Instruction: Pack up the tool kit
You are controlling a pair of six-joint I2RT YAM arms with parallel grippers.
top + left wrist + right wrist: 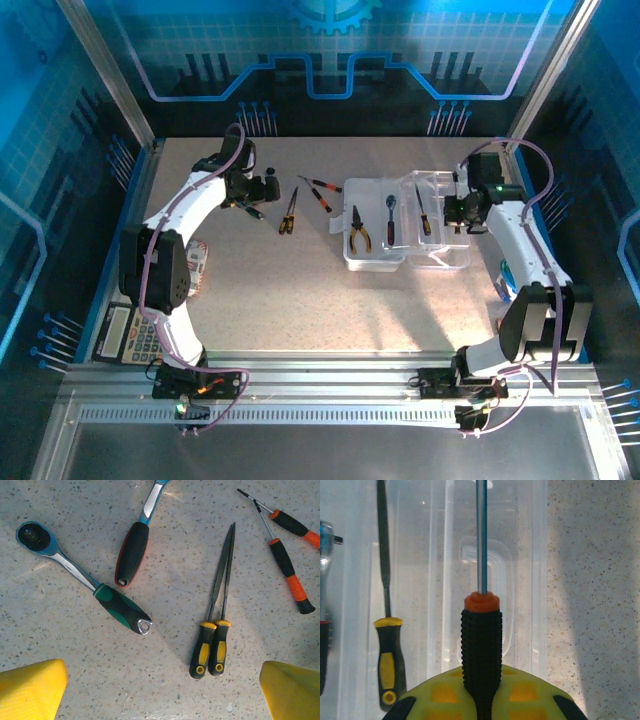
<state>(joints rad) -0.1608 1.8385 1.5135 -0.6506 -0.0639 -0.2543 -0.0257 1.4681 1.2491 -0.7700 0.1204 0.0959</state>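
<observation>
Tabletop (160, 685) holds 2 ratchets (120, 607), 2 files (220, 650), 2 screwdrivers (282, 558).

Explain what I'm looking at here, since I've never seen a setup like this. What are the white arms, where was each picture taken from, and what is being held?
The two white arms are robot arms, each ending in a two-finger gripper. One picture looks down from above and behind them. The other two come from cameras on the wrists.

On the speckled table sits an open clear plastic case with yellow-handled pliers and other tools inside.

The left wrist view shows the left gripper open above loose tools: two ratchet wrenches, two slim yellow-and-black-handled tools and two orange-and-black screwdrivers.

The right gripper is shut on a black-handled screwdriver, over the case. A grey calculator lies at the table's near left edge.
</observation>
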